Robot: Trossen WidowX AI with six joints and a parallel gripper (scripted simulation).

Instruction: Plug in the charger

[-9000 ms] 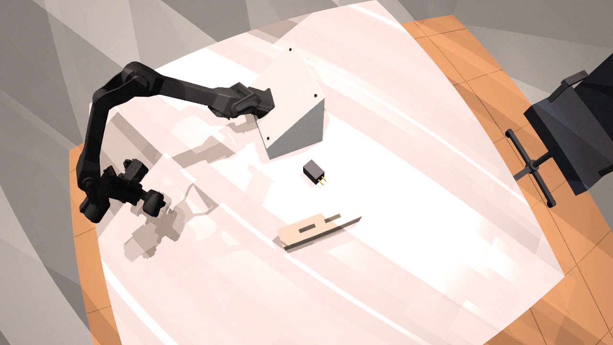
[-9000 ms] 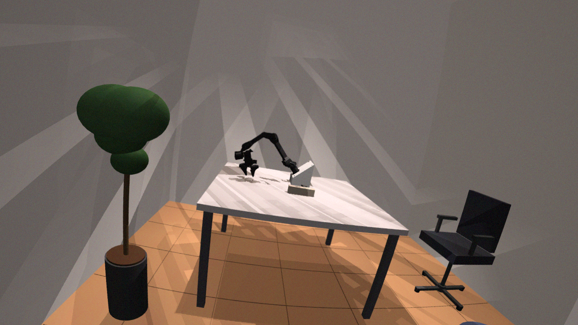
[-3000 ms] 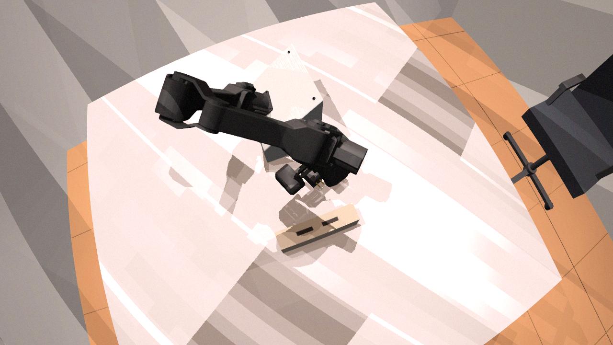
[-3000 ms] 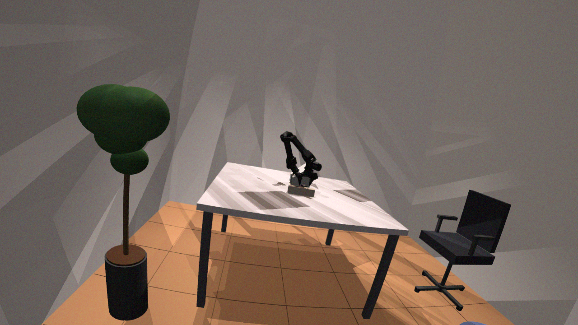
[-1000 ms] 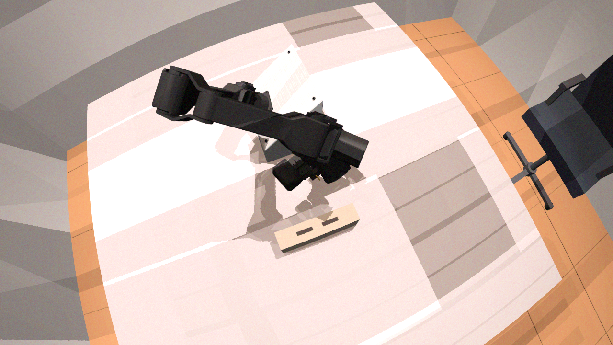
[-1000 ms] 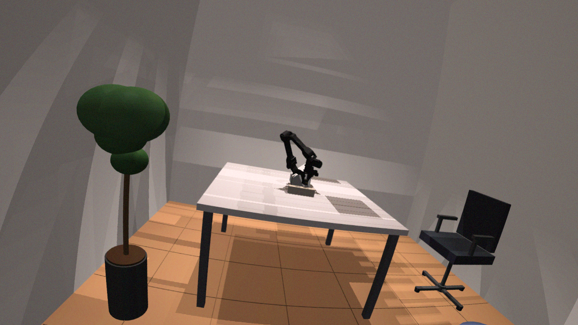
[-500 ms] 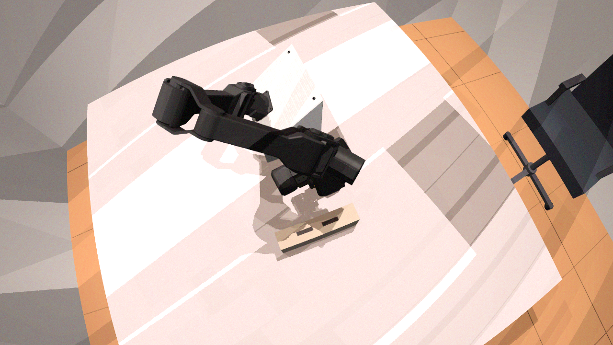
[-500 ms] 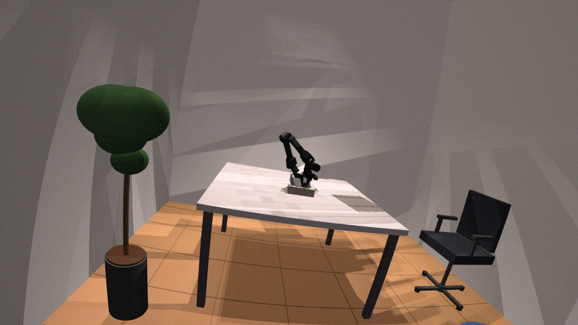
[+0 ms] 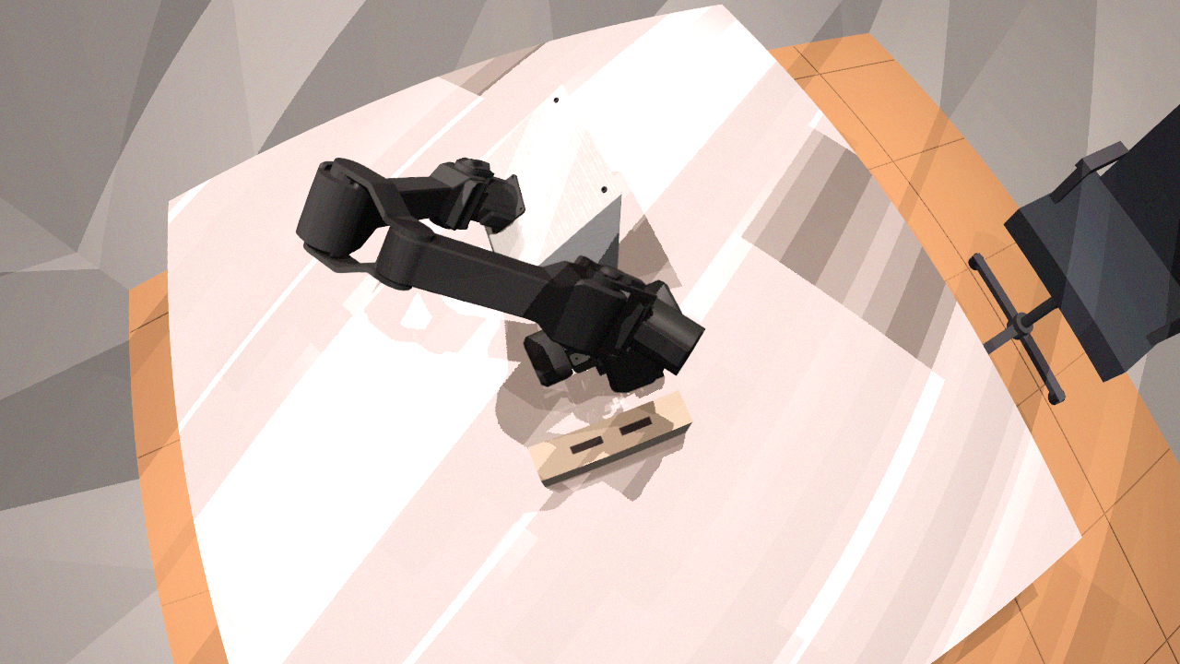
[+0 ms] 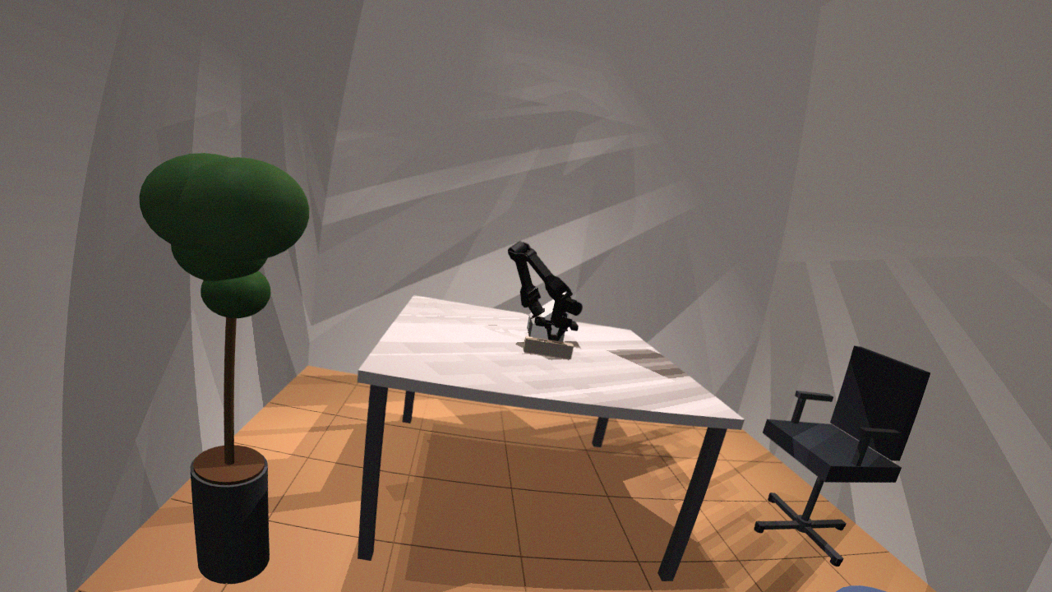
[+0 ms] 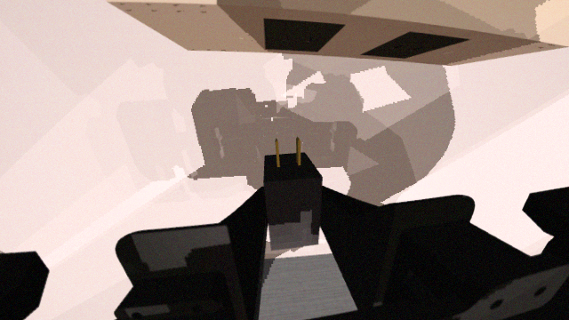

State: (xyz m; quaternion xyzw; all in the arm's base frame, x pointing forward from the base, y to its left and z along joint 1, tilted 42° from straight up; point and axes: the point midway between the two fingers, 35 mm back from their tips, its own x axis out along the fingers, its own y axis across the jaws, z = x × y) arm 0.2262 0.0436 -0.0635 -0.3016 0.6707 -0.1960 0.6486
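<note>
On the far left, a tall plant [image 10: 224, 213] stood in a dark pot [image 10: 230, 526]. Next came the worktop [image 9: 354, 537] [image 10: 470, 367], with the black arm [image 9: 487, 268] [image 10: 542, 266] bent above it. The arm hid part of a pale slab [image 9: 569, 157], so I could not see all its shape. The fingers [image 9: 548, 359] [image 10: 555, 334] were partly open, squeezed on both sides of the dark charger [image 11: 292, 202]. From the top, the arm covered the charger, and in the far-off view it was too small to make out. The wrist view showed its two gold prongs [image 11: 298, 151] poking out, not inside any hole. Near them, and apart from them, the power strip [image 9: 610, 436] [image 10: 547, 349] [image 11: 351, 37] sat on the worktop. Its top edge was cut off in the wrist view, and its two dark outlets were too dark to see into. On the far right was a black chair [image 9: 1072, 289] [image 10: 831, 441], cut off in the top view. Only a bit of something blue [image 10: 860, 589] peeked in at the bottom.
</note>
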